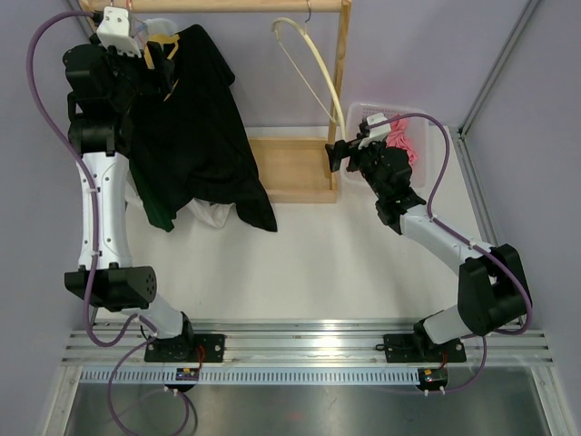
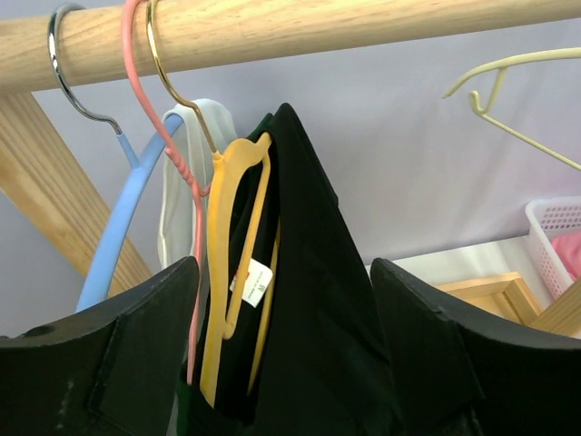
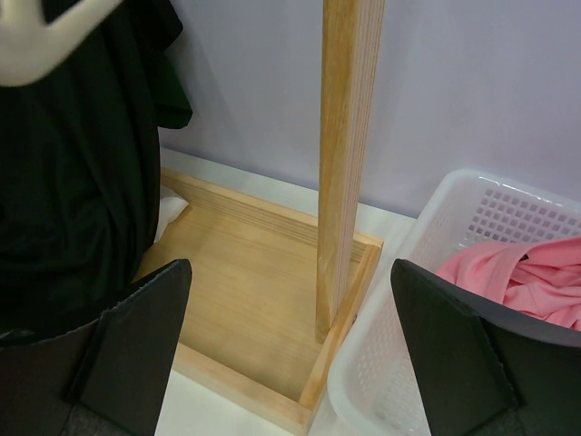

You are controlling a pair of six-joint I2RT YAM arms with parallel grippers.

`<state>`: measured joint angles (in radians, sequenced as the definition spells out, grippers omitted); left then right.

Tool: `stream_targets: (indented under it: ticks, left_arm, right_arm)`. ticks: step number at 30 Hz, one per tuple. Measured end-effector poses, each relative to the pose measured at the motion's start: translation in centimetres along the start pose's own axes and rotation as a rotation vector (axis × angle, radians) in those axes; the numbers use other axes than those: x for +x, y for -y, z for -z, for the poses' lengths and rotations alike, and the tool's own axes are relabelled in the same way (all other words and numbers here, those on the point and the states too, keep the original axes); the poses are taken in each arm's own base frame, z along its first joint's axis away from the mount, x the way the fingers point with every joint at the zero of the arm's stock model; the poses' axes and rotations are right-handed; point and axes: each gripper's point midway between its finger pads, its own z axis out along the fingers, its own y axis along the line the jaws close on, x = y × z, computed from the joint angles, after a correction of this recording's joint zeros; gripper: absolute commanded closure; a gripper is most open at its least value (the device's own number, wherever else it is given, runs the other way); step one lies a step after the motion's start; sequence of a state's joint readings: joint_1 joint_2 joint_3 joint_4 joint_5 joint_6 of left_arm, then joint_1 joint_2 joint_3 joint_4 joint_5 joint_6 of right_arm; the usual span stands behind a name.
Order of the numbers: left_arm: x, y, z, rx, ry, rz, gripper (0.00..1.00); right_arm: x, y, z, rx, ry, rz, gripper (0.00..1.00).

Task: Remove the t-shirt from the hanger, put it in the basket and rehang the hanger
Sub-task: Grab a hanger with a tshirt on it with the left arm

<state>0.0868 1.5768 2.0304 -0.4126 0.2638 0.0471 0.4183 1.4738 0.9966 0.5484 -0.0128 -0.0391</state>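
Note:
A black t-shirt (image 1: 195, 136) hangs on a yellow hanger (image 2: 222, 236) from the wooden rod (image 2: 272, 32) at the rack's left end. Its hem reaches the table. My left gripper (image 1: 150, 68) is raised at the hanger's top. In the left wrist view it (image 2: 286, 363) is open, with its fingers on either side of the shirt's shoulder (image 2: 318, 272) and the hanger, not clamped. My right gripper (image 1: 332, 156) is open and empty, low by the rack's right post (image 3: 345, 136). The shirt's lower part (image 3: 64, 182) shows at the left of the right wrist view.
A blue hanger (image 2: 118, 227), a pink hanger (image 2: 177, 163) and a white garment (image 2: 172, 209) hang left of the yellow one. An empty cream hanger (image 1: 313, 64) hangs at the rod's right. The rack's wooden base tray (image 1: 290, 168) lies below. A white basket (image 3: 408, 272) holds pink cloth (image 3: 517, 272).

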Motion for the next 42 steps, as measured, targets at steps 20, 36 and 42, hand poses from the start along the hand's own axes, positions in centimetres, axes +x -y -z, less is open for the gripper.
stream_targets:
  ticks: [20, 36, 42]
  left_arm:
    - [2.0, -1.8, -2.7, -0.049, -0.047, 0.03, 0.34]
    - [3.4, -3.4, -4.1, -0.091, -0.062, 0.036, 0.5]
    - [3.2, -3.5, -4.1, -0.095, -0.057, 0.043, 0.68]
  right_arm:
    - [0.0, 0.0, 0.0, 0.0, 0.0, 0.001, 0.01]
    - [0.0, 0.0, 0.0, 0.0, -0.001, 0.001, 0.01]
    - [0.0, 0.0, 0.0, 0.0, -0.001, 0.001, 0.0]
